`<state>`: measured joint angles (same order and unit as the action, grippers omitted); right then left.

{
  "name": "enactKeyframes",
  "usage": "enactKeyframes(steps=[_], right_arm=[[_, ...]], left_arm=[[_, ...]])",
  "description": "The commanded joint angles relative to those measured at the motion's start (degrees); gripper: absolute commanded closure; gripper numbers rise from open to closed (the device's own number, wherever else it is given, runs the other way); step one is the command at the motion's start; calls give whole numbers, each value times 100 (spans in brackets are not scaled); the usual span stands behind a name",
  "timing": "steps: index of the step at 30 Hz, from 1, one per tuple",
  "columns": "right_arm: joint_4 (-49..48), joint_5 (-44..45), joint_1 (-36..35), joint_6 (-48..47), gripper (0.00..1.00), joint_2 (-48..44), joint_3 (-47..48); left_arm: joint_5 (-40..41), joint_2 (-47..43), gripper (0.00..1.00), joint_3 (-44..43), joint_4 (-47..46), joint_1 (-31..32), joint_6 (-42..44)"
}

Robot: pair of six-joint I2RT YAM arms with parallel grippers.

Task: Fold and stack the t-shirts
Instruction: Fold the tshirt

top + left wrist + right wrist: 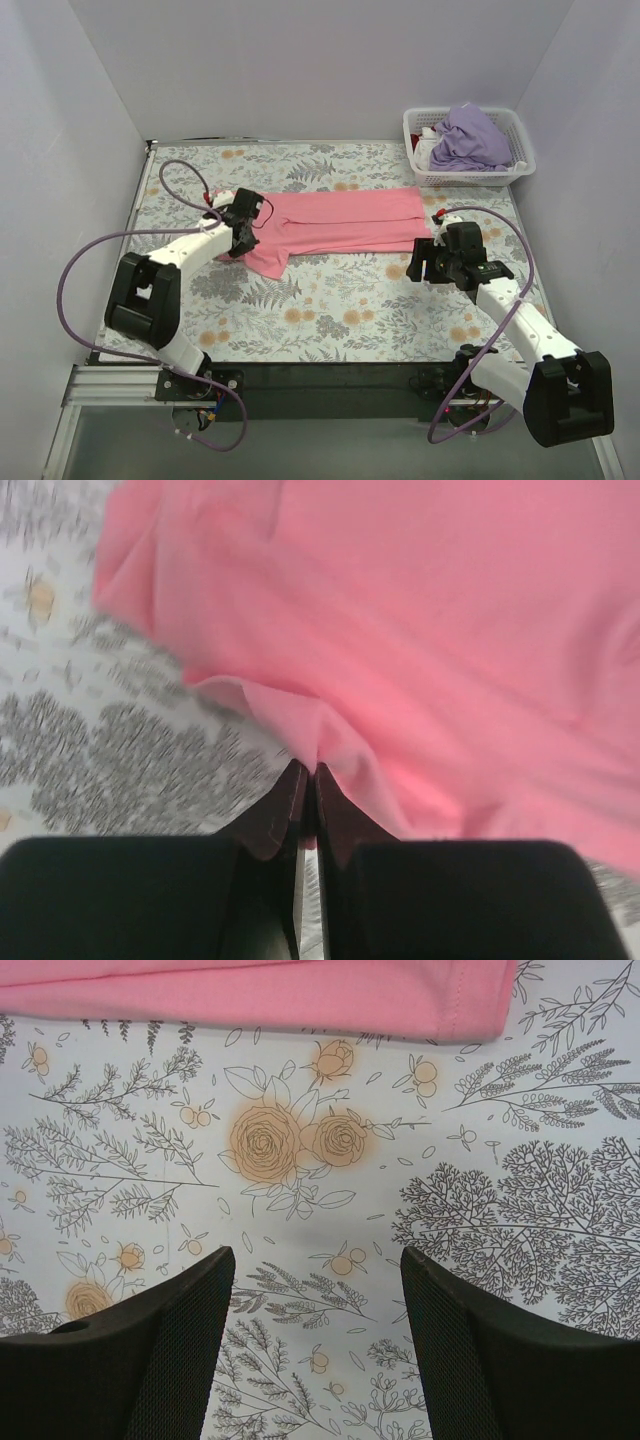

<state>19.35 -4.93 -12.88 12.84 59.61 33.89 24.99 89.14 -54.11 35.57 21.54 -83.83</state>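
- The pink shirt [340,222] lies mid-table as a long narrow band, apparently folded lengthwise; cross folds remain.
- The left gripper [307,775] has its jaws pinched together on a fold at the pink shirt's left end.
- The right gripper [315,1270] hovers wide and empty over the tablecloth [500,1210], near the hem.
- The purple shirt [470,138] sits crumpled in the basket [420,178]; no stack yet.

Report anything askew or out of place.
The salmon t-shirt lies as a long strip, but its left end is rumpled, one flap jutting out where the left gripper pinches it. The lavender t-shirt sits heaped in the basket.
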Motion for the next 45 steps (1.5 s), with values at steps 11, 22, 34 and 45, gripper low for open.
enactKeyframes(steps=[11,22,34,45], right_arm=[[-81,-298,-12,-212,26,-222,12],[-257,-456,-30,-256,27,85,135],[-713,-641,-162,-150,31,718,688],[-1346,-317,-302,-97,35,1807,1312]], left_arm=[[691,2475,100,-3562,-481,-396,1061],[682,3241,100,-4248,-806,-625,966],[595,3381,100,-4178,-833,-853,482],[507,3452,78,-4196,-850,-941,412]])
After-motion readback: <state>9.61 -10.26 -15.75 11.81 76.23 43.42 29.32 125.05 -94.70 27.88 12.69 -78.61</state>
